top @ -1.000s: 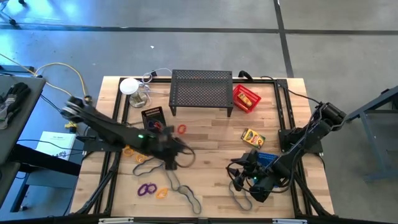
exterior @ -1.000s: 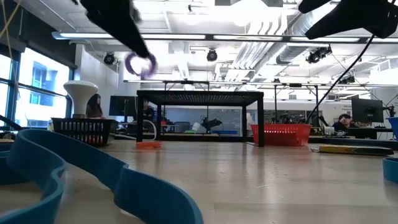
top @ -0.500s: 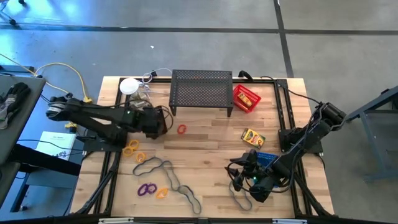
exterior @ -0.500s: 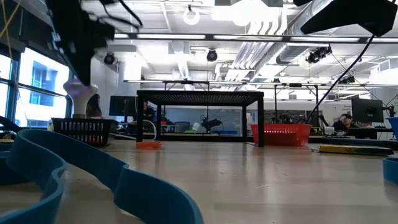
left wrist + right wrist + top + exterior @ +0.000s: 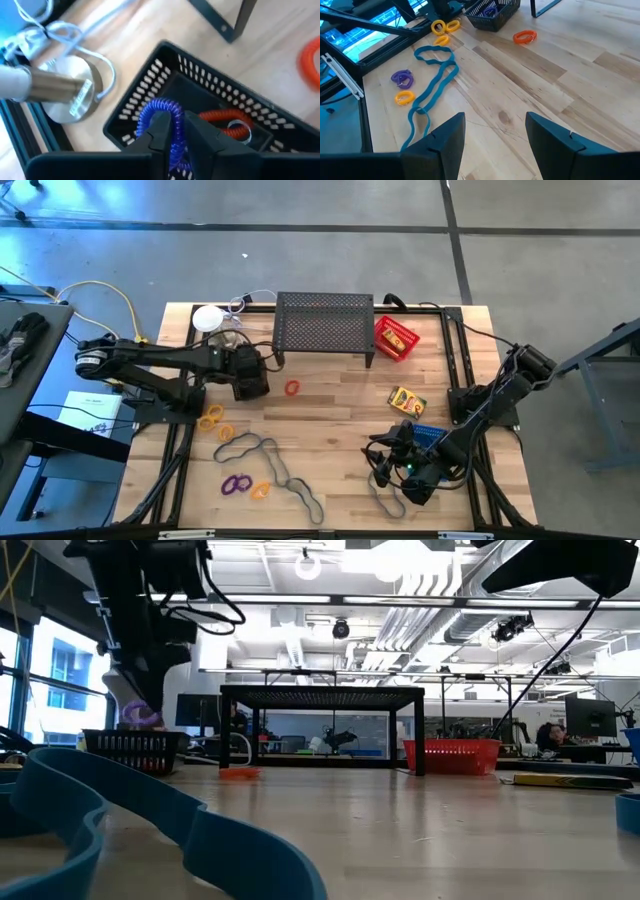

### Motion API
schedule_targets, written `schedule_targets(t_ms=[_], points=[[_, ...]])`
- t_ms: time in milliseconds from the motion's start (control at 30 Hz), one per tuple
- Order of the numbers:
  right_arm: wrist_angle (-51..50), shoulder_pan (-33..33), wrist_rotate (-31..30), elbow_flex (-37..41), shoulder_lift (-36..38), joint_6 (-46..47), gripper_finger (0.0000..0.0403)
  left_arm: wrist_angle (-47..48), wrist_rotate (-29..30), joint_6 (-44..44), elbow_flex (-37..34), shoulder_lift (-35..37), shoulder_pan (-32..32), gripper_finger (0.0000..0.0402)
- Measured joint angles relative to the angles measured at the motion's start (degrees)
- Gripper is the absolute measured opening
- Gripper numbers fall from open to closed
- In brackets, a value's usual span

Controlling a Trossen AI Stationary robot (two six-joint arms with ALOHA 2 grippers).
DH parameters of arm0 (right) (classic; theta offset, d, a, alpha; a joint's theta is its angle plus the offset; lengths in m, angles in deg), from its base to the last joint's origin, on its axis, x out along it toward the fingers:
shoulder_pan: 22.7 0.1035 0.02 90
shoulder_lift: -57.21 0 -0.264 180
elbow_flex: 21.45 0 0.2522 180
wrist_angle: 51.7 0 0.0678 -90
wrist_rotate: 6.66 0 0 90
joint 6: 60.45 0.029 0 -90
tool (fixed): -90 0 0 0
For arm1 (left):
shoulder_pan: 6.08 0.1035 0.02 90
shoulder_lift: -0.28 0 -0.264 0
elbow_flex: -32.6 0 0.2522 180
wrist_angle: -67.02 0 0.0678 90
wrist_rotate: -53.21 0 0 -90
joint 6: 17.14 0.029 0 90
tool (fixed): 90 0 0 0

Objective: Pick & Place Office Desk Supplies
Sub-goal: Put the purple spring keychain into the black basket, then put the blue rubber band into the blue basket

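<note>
Wooden table | left hand pinches purple ring, apparently over black tray

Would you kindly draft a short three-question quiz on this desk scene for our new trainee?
1. True or false: the left gripper holds a purple coiled ring over the small black mesh tray.
2. The loose ring beside the black perforated metal stand is: A) green B) orange-red C) white.
3. Fill in: the right gripper is ____.

Key: 1 true; 2 B, the orange-red ring; 3 open.
</note>
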Motion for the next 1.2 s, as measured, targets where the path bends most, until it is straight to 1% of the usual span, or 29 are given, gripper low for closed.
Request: schedule_targets(t_ms=[133, 233, 367, 500, 600, 700, 767, 900, 967, 1000, 1067, 1200], points=[[0.3, 0.0, 0.0, 0.0, 0.0, -0.7, 0.0197, -0.2, 4.9, 0.0, 0.0, 0.0, -1.2, 0.0071], [0.2, 0.0, 0.0, 0.0, 0.0, -0.7, 0.0197, -0.1, 6.4, 0.0, 0.0, 0.0, -1.6, 0.0078], [0.2, 0.0, 0.0, 0.0, 0.0, -0.7, 0.0197, -0.2, 6.4, 0.0, 0.0, 0.0, -1.8, 0.0079], [0.2, 0.0, 0.0, 0.0, 0.0, -0.7, 0.0197, -0.1, 3.5, 0.7, 0.0, 0.0, -3.3, 0.0080], [0.2, 0.0, 0.0, 0.0, 0.0, -0.7, 0.0197, 0.3, -0.1, 4.0, 0.8, 0.7, -5.8, 0.0080], [0.1, 0.0, 0.1, 0.0, 0.0, -0.7, 0.0197, 0.1, -6.1, 8.8, 2.7, 2.5, -9.8, 0.0080], [0.1, 0.0, 0.1, 0.0, 0.0, -0.8, 0.0197, -0.5, -10.8, 11.2, 3.2, 3.9, -13.4, 0.0080], [0.0, 0.0, 0.0, 0.0, 0.0, -1.4, 0.0197, -1.9, -23.9, 12.8, 3.3, 5.3, -21.5, 0.0080], [0.1, 0.0, -0.2, 0.0, 0.0, -1.8, 0.0197, -2.6, -27.4, 12.6, 3.3, 5.1, -25.8, 0.0080], [0.1, 0.0, -0.3, 0.0, 0.0, -1.8, 0.0197, -2.9, -27.5, 12.6, 3.3, 4.9, -27.8, 0.0080], [0.3, 0.0, -0.7, 0.0, 0.0, -1.8, 0.0197, -3.1, -24.7, 12.6, 3.0, 4.6, -31.9, 0.0080], [0.6, 0.0, -1.2, 0.0, 0.0, -1.8, 0.0197, -3.2, -13.1, 9.4, 1.2, 3.2, -38.2, 0.0080]])
